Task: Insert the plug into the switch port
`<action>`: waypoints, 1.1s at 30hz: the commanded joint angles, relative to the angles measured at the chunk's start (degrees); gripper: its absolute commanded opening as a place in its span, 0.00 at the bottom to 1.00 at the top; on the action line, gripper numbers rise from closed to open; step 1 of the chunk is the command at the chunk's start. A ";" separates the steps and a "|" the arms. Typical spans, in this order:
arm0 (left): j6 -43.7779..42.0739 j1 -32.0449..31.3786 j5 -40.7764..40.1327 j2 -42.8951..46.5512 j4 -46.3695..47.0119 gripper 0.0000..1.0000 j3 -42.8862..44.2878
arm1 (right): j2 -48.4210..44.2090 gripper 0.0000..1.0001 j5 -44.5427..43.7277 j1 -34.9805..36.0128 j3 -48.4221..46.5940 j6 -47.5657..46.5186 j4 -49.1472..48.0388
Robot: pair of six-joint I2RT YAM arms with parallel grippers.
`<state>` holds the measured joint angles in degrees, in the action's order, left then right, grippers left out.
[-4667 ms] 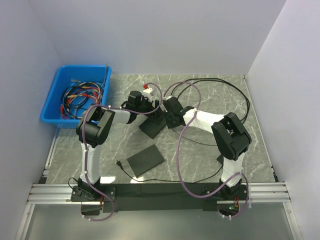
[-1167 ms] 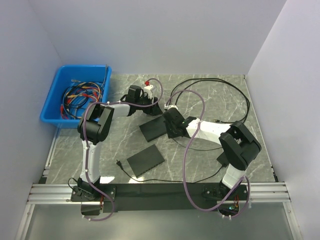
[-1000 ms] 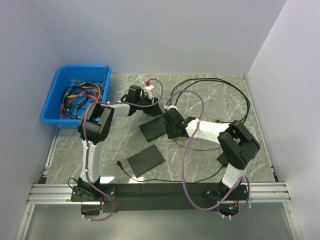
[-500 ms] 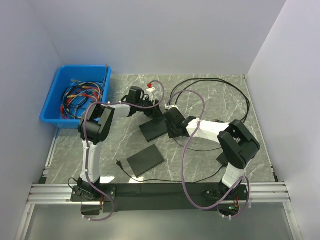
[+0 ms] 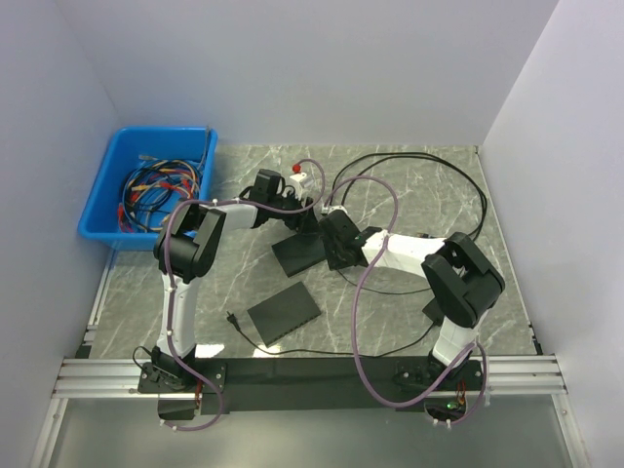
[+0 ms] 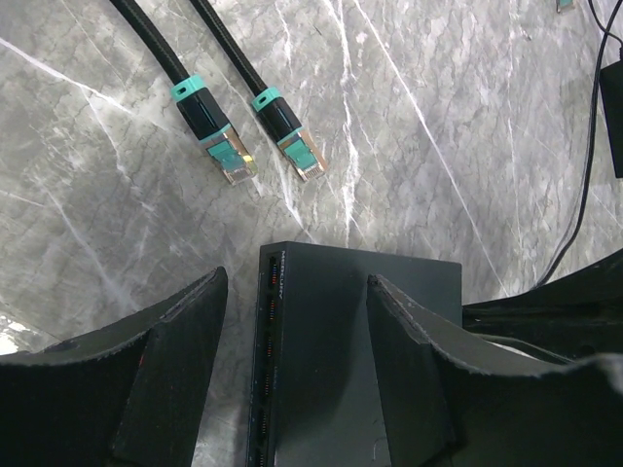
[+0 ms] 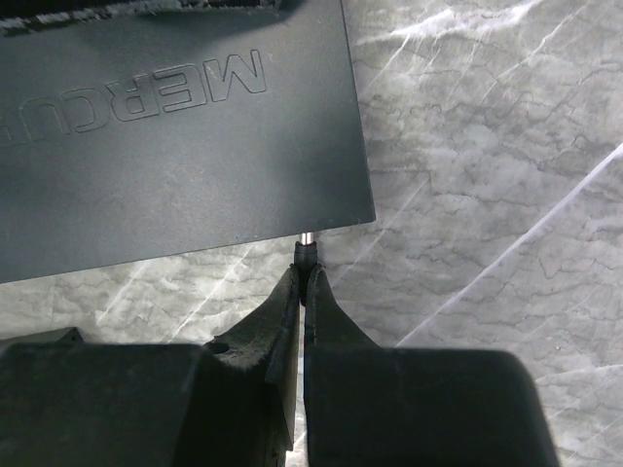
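Observation:
The black Mercury switch (image 5: 298, 253) lies flat on the marble table; it also shows in the left wrist view (image 6: 355, 360) and the right wrist view (image 7: 165, 136). My left gripper (image 5: 298, 211) (image 6: 297, 282) is open, with one finger on each side of the switch's port end. My right gripper (image 5: 336, 252) (image 7: 305, 279) is shut on a small black barrel plug (image 7: 306, 257). The plug's metal tip touches the switch's near edge by its right corner. The port itself is hidden.
Two network plugs with teal boots (image 6: 222, 148) (image 6: 290, 144) lie just beyond the switch. A second flat black box (image 5: 283, 312) lies near the front, with a thin cable end (image 5: 232, 320) beside it. A blue bin (image 5: 125, 230) of cables stands at the far left. A black cable (image 5: 429, 166) loops at the back right.
The switch still lies flat. My right gripper has brought the plug to its edge. My left gripper has turned slightly.

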<state>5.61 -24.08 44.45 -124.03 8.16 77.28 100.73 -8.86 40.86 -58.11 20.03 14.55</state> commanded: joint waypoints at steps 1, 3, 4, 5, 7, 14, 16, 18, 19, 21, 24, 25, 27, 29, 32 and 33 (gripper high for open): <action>-1.21 -0.53 0.64 -1.22 -3.33 0.66 1.47 | 0.00 0.00 -0.19 -0.34 -2.62 -0.43 -1.36; -1.39 -0.71 0.38 -1.30 -3.59 0.66 1.56 | -0.44 0.00 -0.45 -0.34 -2.71 -0.52 -1.36; -1.47 -0.80 0.38 -1.48 -3.68 0.66 1.65 | -0.53 0.00 -0.45 -0.43 -2.71 -0.61 -1.36; -1.48 -0.80 0.47 -1.48 -3.77 0.66 1.82 | -0.62 0.00 -0.37 -0.34 -3.06 -0.70 -1.36; -1.56 -0.80 0.29 -1.66 -4.03 0.65 1.91 | -0.36 0.00 -0.28 -0.43 -3.41 -0.87 -0.84; -1.83 -1.06 0.11 -1.92 -4.47 0.65 2.26 | -0.36 0.00 -0.02 -0.34 -4.12 -0.70 -0.75; -1.83 -1.06 0.03 -2.18 -4.65 0.65 2.44 | -0.36 0.00 0.25 -0.34 -4.29 -0.70 -0.83; -1.91 -1.06 0.11 -2.18 -4.82 0.65 2.53 | -0.36 0.00 0.43 -0.26 -4.38 -0.78 -0.66; -1.91 -1.24 0.11 -2.36 -4.82 0.65 2.53 | -0.27 0.00 0.43 -0.34 -4.38 -0.61 -0.83; -2.09 -1.24 -0.06 -2.27 -5.09 0.65 2.70 | -0.36 0.00 0.25 -0.26 -4.38 -0.61 -0.83; -2.35 -1.50 -0.15 -2.53 -5.53 0.65 2.97 | -0.27 0.00 -0.10 -0.34 -4.30 -0.52 -0.84; -2.44 -1.50 -0.15 -2.54 -5.61 0.65 2.97 | -0.18 0.00 -0.62 -0.26 -4.38 -0.52 -0.83; -2.53 -1.50 0.03 -2.45 -5.62 0.65 2.88 | 0.08 0.00 -1.50 -0.34 -4.38 -0.70 -0.40; -2.62 -1.59 0.03 -2.27 -5.61 0.65 2.79 | 0.17 0.00 -2.38 -0.34 -4.12 -0.96 -0.31; -2.71 -1.59 0.11 -2.53 -5.79 0.65 2.97 | -0.18 0.00 -2.47 -0.70 -3.59 -1.05 -0.66; -2.71 -1.68 0.11 -2.62 -5.88 0.65 3.06 | -0.09 0.00 -2.47 -0.87 -3.59 -1.05 -0.83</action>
<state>4.08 -24.84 44.36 -124.68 4.99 79.42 100.73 -9.23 40.82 -60.01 19.64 15.29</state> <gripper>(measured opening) 0.649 0.022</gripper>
